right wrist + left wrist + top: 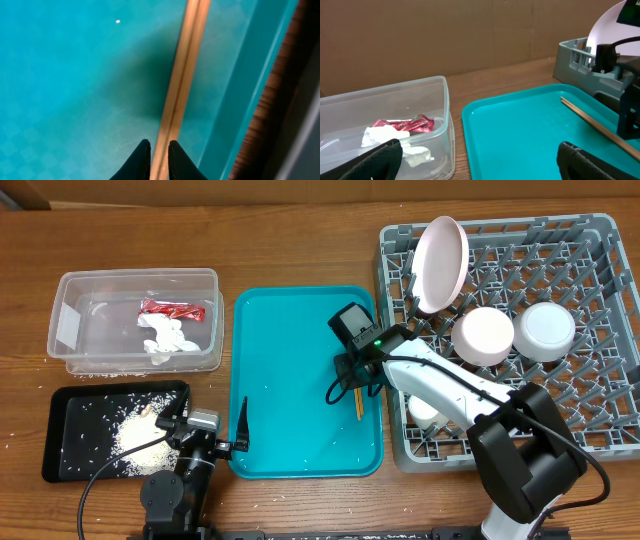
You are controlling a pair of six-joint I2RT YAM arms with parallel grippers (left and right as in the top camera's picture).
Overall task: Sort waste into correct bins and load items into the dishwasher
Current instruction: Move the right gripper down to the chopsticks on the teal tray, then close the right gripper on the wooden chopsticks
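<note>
Black right fingers (141, 162) fill the bottom of the right wrist view, drawn narrow with the chopsticks (182, 75) running up between their tips. They are held just over the wood, not yet pinching it. A fine line down the wood suggests two sticks pressed side by side. The chopsticks lie on the floor of the teal tray (75, 75), close to its right rim, on the side nearest the dish rack (590, 430).

From overhead, the right arm reaches from the front of the tabletop (300, 220) across the rack's near left corner to that spot. In the rack, a pale-pink plate (441, 263) stands on edge at the back left. Two white bowls (484, 335) (548, 330) sit upside down just beside each other in the middle.

At the front left, the left fingers (375, 160) are spread wide and hold nothing. They hover over the gap between the teal tray and the black tray (60, 430), which holds scattered rice (135, 435). Behind it, the clear tub (70, 330) contains the red wrapper (172, 310) and the white tissue (168, 340), touching each other.
</note>
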